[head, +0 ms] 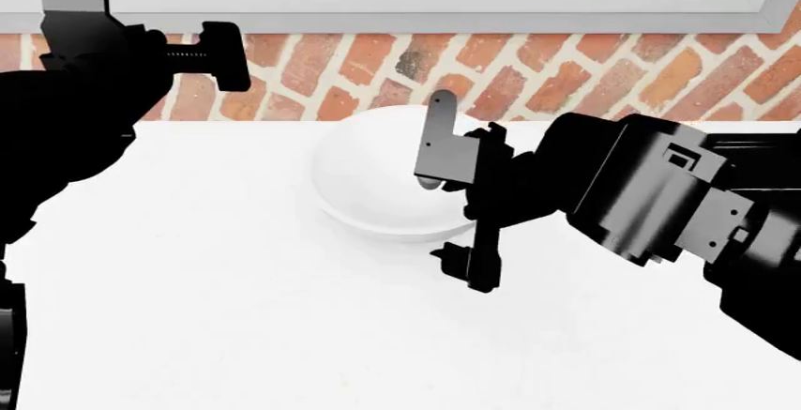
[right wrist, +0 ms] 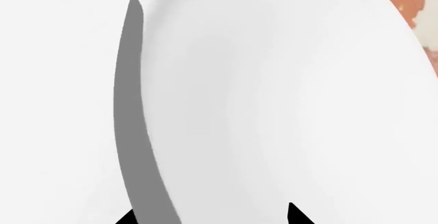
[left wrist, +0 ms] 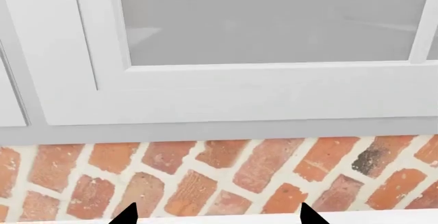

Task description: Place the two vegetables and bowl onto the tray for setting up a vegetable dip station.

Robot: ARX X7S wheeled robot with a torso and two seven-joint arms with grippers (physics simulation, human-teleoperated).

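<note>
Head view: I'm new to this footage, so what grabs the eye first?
The white bowl sits mid-counter by the brick backsplash, with the black right gripper spread open across its rim. The left gripper hangs raised off to the left, near the wall.

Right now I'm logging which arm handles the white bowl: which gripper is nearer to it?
Right. The right gripper sits at the white bowl's rim, fingers straddling its wall. The left gripper is raised off to the bowl's left, facing the brick backsplash.
</note>
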